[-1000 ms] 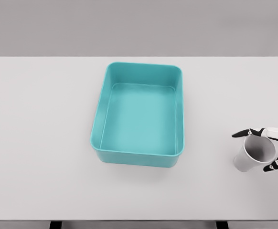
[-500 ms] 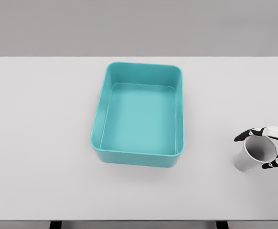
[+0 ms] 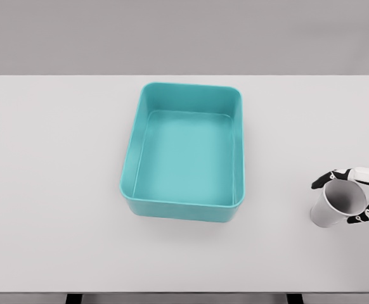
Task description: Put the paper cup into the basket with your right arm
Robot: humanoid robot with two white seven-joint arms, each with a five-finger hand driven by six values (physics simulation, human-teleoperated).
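A white paper cup (image 3: 334, 206) stands tilted on the white table at the right edge, its mouth facing up and to the right. My right hand (image 3: 347, 196) comes in from the right edge and closes around the cup's rim, black fingertips (image 3: 321, 180) on the far side and thumb on the near side. The teal basket (image 3: 186, 199) sits empty in the middle of the table, well to the left of the cup. My left arm does not show.
The white table (image 3: 58, 164) spans the whole view, its front edge near the bottom of the picture. A grey wall lies behind it.
The fingers have drawn in tighter around the cup's rim, and the cup has tipped very slightly. The basket has not moved.
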